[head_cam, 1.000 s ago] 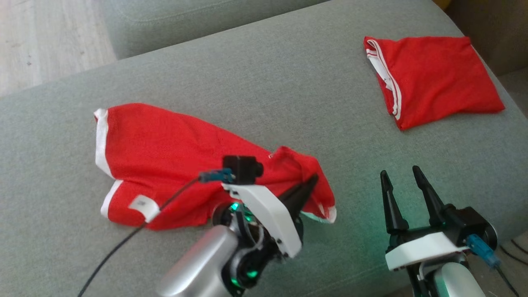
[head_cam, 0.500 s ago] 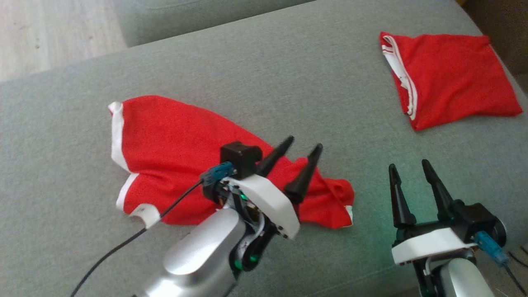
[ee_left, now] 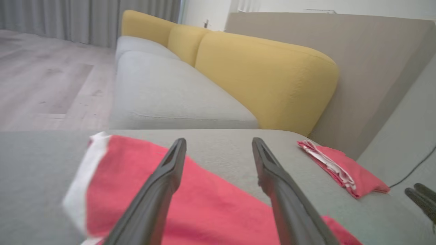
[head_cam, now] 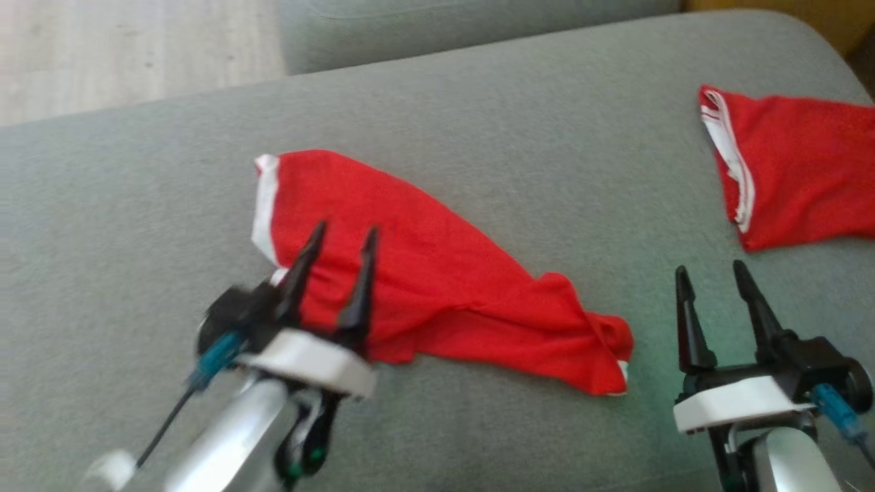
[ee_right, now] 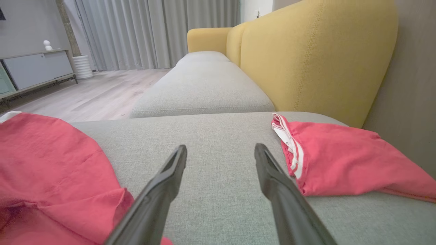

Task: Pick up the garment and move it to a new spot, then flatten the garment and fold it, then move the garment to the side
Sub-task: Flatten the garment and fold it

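The garment point(head_cam: 437, 287) is red with white trim and lies rumpled in a long strip across the grey sofa seat point(head_cam: 519, 123). My left gripper point(head_cam: 346, 229) hovers open over the strip's left part, with nothing between its fingers. In the left wrist view the garment point(ee_left: 211, 200) lies below and just ahead of the left gripper point(ee_left: 218, 141). My right gripper point(head_cam: 709, 268) stands open and empty to the right of the garment's bunched end. In the right wrist view that gripper point(ee_right: 220, 147) points over bare cushion, with the garment point(ee_right: 51, 163) to its left.
A second red garment point(head_cam: 800, 178), folded, lies at the seat's far right, near the yellow backrest point(ee_right: 306, 61). Another grey seat cushion point(ee_right: 204, 85) adjoins at the back. Wooden floor point(head_cam: 130, 55) lies beyond the seat's back edge, at the left.
My left gripper has opened, let go of the garment's right end and drawn back to the left. The garment now lies stretched out. The camera has turned left; the right gripper stays open.
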